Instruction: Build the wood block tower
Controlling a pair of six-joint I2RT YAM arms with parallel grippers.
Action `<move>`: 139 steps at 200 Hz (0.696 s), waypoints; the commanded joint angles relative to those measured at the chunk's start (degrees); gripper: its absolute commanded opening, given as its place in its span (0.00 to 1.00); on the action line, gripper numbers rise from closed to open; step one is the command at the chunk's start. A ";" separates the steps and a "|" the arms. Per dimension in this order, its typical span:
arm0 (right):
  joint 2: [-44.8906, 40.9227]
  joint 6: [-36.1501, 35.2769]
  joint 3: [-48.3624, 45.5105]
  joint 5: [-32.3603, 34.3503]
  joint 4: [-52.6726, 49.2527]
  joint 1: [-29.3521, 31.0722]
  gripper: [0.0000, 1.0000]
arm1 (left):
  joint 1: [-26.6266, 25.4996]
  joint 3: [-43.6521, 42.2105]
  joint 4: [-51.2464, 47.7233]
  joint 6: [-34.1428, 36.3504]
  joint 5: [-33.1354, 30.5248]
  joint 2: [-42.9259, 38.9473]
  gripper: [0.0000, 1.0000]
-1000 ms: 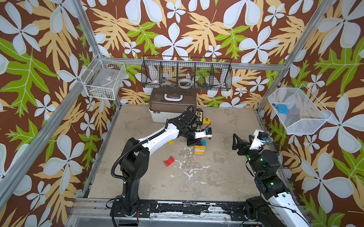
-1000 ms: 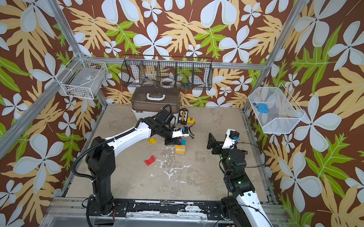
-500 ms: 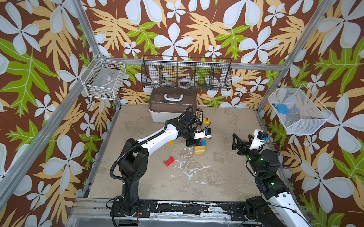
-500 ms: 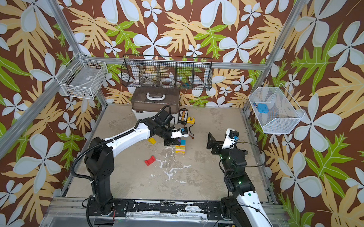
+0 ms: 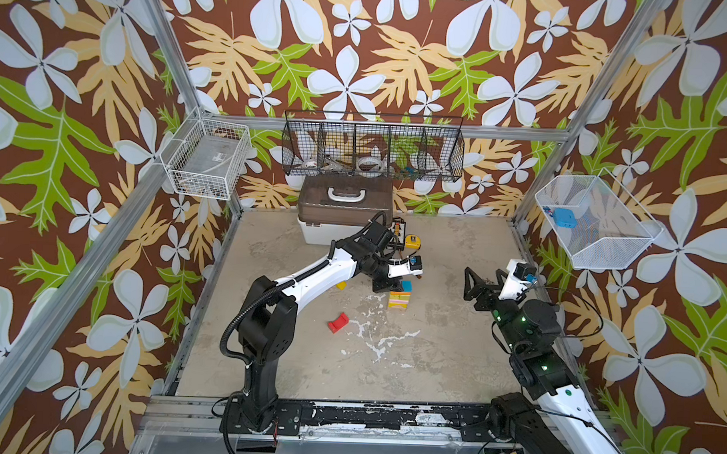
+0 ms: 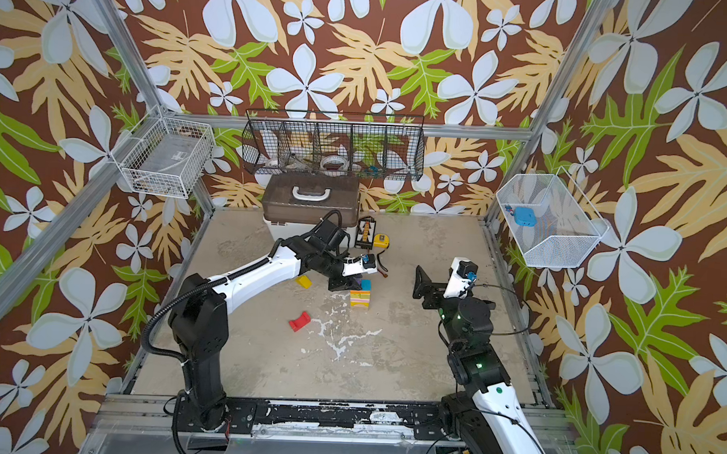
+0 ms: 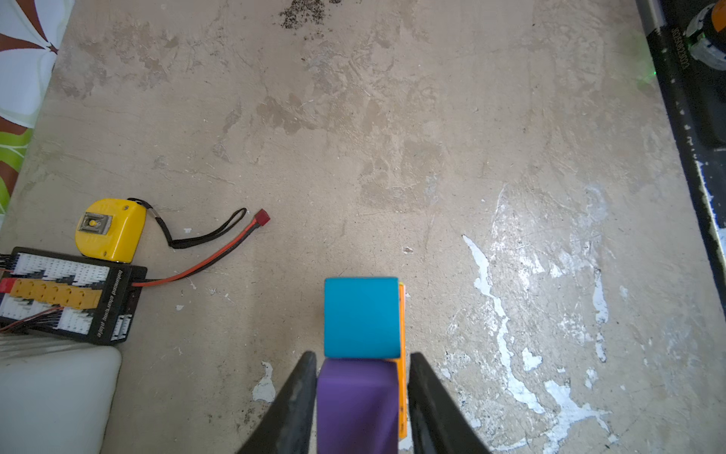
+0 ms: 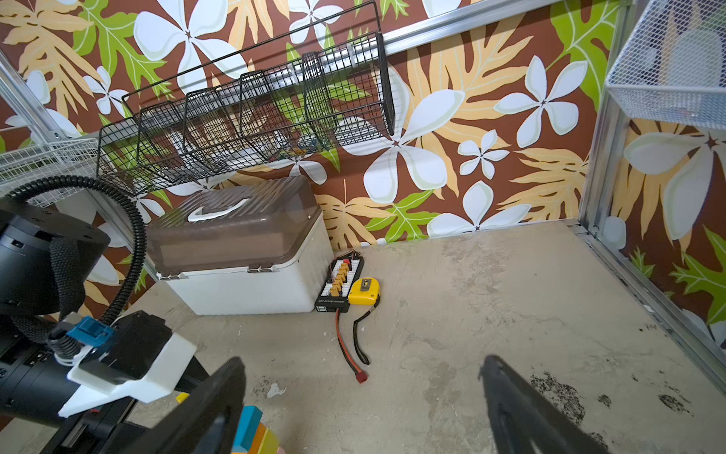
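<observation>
On the scratched grey tabletop (image 5: 432, 363), inside walls (image 5: 359, 70) covered in big flowers and leaves, the tower (image 5: 399, 300) stands near the middle, still short. The left hand (image 7: 361, 353) is at its top, a little apart on each side of the purple block (image 7: 355, 401), which sits beside a teal block (image 7: 361, 314). The right hand (image 8: 360, 359) is wide apart and empty. A red arch (image 5: 338, 322) lies nearby.

**Two arms in black and white**

Both arms pair chunky black joint housings with smooth white links. The left arm (image 5: 310, 276) trails a ribbed black cable hose (image 8: 137, 239) from its near base. The right arm (image 5: 533, 325) shows small green lights (image 5: 521, 319) and thin black cables. A white wrist camera mount (image 5: 402, 269) on each arm bears a blue connector. The fingers (image 7: 290, 405) are black tapering wedges.
</observation>
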 commanded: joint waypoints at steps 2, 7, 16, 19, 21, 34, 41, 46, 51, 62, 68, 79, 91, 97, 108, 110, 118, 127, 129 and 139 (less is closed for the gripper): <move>0.08 -0.11 0.09 0.00 0.75 0.04 0.94 | 0.07 -0.14 0.53 0.19 0.98 -0.09 0.41; 0.12 -0.11 0.08 -0.04 0.71 -0.04 0.94 | 0.07 -0.14 0.47 0.27 1.30 -0.13 0.42; 0.21 -0.10 0.12 0.04 0.71 0.04 0.94 | 0.06 -0.17 0.51 0.33 1.42 -0.22 0.45; 0.29 -0.10 0.09 0.04 0.75 0.04 0.94 | 0.07 -0.21 0.47 0.35 1.34 -0.34 0.46; 0.30 -0.10 0.08 -0.02 0.74 0.04 0.94 | 0.07 -0.22 0.56 0.33 1.29 -0.32 0.46; 0.44 -0.08 0.09 0.03 0.62 0.00 0.94 | 0.07 -0.37 0.55 0.32 0.79 -0.48 0.49; 0.31 -0.11 0.13 -0.04 0.62 0.04 0.94 | 0.07 -0.32 0.51 0.32 0.62 -0.53 0.50; 0.33 -0.06 0.06 -0.03 0.66 0.04 0.94 | 0.09 -0.31 0.49 0.32 0.63 -0.58 0.50; 0.30 -0.06 0.00 0.05 0.70 0.02 0.94 | 0.07 -0.28 0.61 0.23 0.56 -0.70 0.52; 0.31 -0.06 -0.01 0.14 0.72 -0.04 0.94 | 0.07 -0.23 1.02 -0.20 0.90 -1.06 0.54; 0.39 -0.02 0.04 0.13 0.79 -0.02 0.93 | 0.07 -0.08 0.99 -0.21 1.31 -1.22 0.57; 0.55 0.13 0.08 0.14 0.71 -0.03 0.94 | 0.07 0.19 1.47 -0.27 1.83 -1.96 1.00; 0.81 0.22 0.17 0.31 0.62 0.04 0.93 | 0.07 0.22 2.83 -1.29 2.12 -3.39 1.00; 0.96 0.24 0.34 0.47 0.53 0.02 0.93 | 0.07 0.13 3.68 -1.70 2.29 -4.31 1.00; 1.25 0.55 0.42 0.74 0.29 -0.02 0.93 | 0.07 -0.44 5.77 -2.45 2.69 -6.71 1.00; 1.29 0.58 0.43 0.88 0.27 0.03 0.93 | 0.07 -0.63 6.14 -2.52 2.73 -7.23 1.00; 1.52 0.85 0.43 1.05 0.30 0.04 0.93 | 0.07 -2.29 8.89 -2.78 2.53 -9.83 1.00; 1.92 1.31 0.41 0.94 0.66 0.04 0.93 | 0.06 -5.64 14.74 -5.00 1.25 -14.03 1.00; 2.07 1.43 0.36 0.89 0.74 0.04 0.94 | 0.07 -7.16 16.10 -5.51 0.81 -15.17 1.00; 2.90 2.16 0.36 0.18 1.26 0.02 0.94 | 0.07 -13.95 26.91 -11.54 -3.05 -21.96 1.00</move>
